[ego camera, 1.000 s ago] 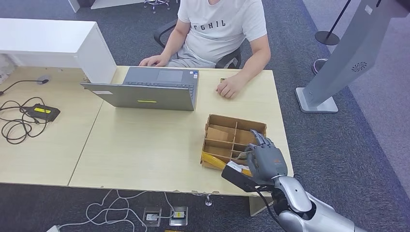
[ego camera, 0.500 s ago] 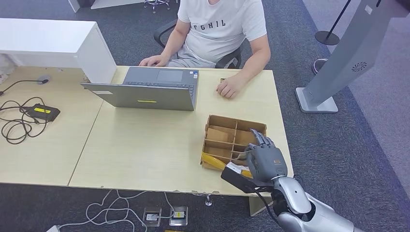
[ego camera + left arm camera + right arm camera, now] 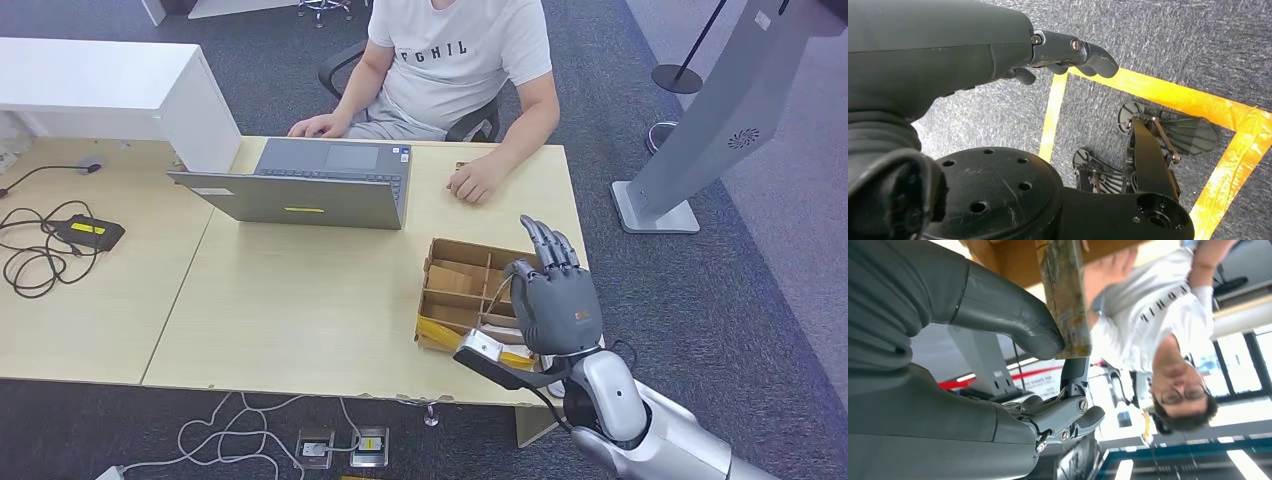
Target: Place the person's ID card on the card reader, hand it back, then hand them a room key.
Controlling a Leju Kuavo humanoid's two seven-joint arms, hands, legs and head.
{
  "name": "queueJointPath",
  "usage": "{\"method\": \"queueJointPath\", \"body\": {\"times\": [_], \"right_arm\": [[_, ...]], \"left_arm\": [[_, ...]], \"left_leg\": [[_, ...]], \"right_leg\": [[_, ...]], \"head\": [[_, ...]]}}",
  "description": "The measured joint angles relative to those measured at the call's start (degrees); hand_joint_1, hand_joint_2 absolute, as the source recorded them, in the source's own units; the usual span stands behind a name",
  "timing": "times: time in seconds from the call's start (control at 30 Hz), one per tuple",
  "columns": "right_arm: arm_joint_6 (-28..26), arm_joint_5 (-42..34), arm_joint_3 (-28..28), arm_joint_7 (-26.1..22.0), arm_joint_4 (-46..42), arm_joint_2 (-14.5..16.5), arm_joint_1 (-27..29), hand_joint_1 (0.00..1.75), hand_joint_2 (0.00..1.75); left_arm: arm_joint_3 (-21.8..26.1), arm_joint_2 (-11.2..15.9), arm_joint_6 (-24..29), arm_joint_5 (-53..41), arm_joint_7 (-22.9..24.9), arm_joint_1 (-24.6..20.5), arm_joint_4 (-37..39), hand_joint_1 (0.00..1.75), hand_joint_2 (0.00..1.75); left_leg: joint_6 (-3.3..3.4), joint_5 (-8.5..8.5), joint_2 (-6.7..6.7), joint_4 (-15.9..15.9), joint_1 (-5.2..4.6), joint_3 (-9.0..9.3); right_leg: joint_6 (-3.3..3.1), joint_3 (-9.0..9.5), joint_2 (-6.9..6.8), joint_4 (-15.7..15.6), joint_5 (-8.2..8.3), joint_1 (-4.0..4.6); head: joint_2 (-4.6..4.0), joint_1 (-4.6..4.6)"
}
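My right hand is raised over the near right part of a divided cardboard box on the desk, its fingers pointing up and away. In the right wrist view the thumb and a finger pinch a worn yellowish room key card, seen nearly edge-on. The person in a white T-shirt sits across the desk, one hand resting on the far edge. My left hand hangs over the carpet with nothing in it.
A grey laptop stands open at the far middle of the desk. At the left lie a black device with a yellow label and cables. A white cabinet and a silver kiosk stand flank the desk.
My right hand has risen out of the cardboard box and moved slightly toward the person. The person and the things on the desk have not moved.
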Motion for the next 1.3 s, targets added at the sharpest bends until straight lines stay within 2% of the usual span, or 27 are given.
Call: {"method": "queueJointPath", "body": {"times": [0.23, 0.53, 0.73, 1.1, 1.3], "right_arm": [[-1.47, 3.08, -3.13, -2.31, 0.14, 2.51, 0.13, 1.75, 1.75], [-1.49, 3.01, -5.76, -3.33, 0.42, 4.37, 0.53, 1.75, 1.75], [-1.45, 0.84, -7.61, -6.00, 1.56, 5.76, 0.26, 1.75, 1.75], [-2.85, -3.27, -9.44, -8.30, 11.68, 8.41, -8.91, 1.75, 1.75], [-2.97, -3.30, -9.73, -8.51, 15.14, 9.56, -10.58, 1.75, 1.75]], "left_arm": [[-0.02, -0.12, 0.36, 0.02, -0.27, -0.02, 0.00, 0.00, 0.00], [0.00, -0.44, 0.88, 0.21, -0.28, -0.03, 0.00, 0.00, 0.00], [-0.03, -0.49, 0.66, -0.12, -0.63, -0.04, 0.00, 0.00, 0.00], [-1.52, -0.30, -1.13, -2.36, -1.08, -0.14, 0.00, 0.00, 0.00], [-2.03, -0.24, -1.15, -2.36, -1.08, -0.15, 0.00, 0.00, 0.00]], "left_leg": [[0.00, 0.00, 0.00, 0.00, 0.00, 0.00], [0.00, 0.00, 0.00, 0.00, 0.00, 0.00], [0.00, 0.00, 0.00, 0.00, 0.00, 0.00], [0.00, 0.01, -0.01, 0.00, -0.01, 0.00], [0.00, 0.01, -0.01, 0.00, -0.01, 0.00]], "right_leg": [[0.00, -0.01, 0.01, 0.00, 0.00, 0.00], [0.00, -0.01, 0.00, -0.01, 0.00, -0.01], [0.00, 0.01, 0.01, 0.00, 0.00, 0.00], [0.03, 0.03, 0.00, -0.01, 0.02, 0.00], [0.03, 0.02, 0.00, -0.01, 0.02, 0.00]], "head": [[0.00, 0.01], [0.00, 0.01], [0.00, 0.01], [0.00, 0.01], [0.00, 0.01]]}}
